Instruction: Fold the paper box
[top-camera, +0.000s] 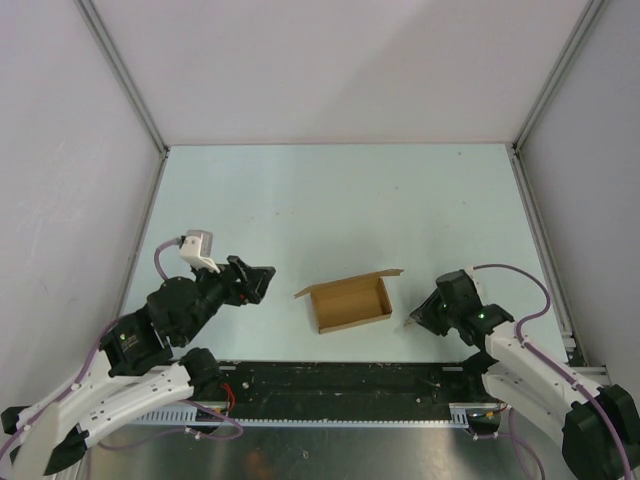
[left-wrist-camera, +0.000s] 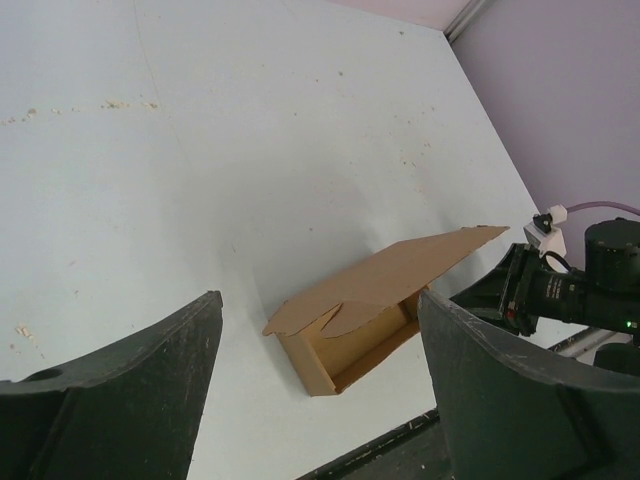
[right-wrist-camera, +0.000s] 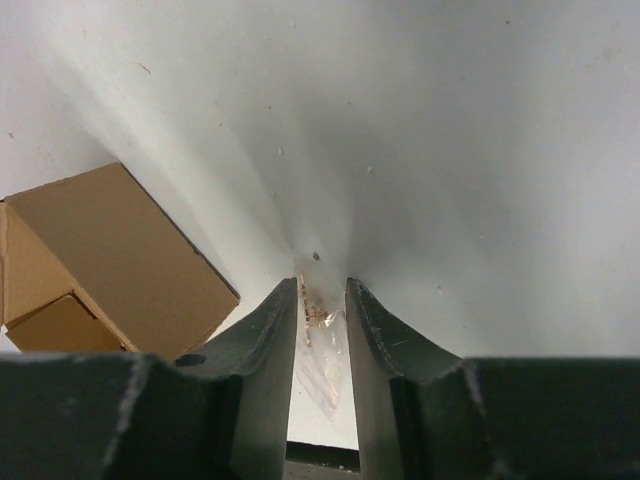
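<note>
The paper box (top-camera: 350, 303) is a small brown cardboard tray with its lid flap standing open along the far side; it rests on the table near the front edge. My left gripper (top-camera: 262, 282) is open wide and empty, just left of the box and apart from it. In the left wrist view the box (left-wrist-camera: 380, 310) shows between the fingers. My right gripper (top-camera: 413, 322) is just right of the box, tips down at the table, jaws a narrow gap apart and empty. In the right wrist view (right-wrist-camera: 322, 283) the box (right-wrist-camera: 120, 250) lies to the left.
A small clear scrap of film (right-wrist-camera: 330, 350) lies on the table between the right fingers. A black rail (top-camera: 340, 385) runs along the table's front edge. Grey walls enclose the left, back and right sides.
</note>
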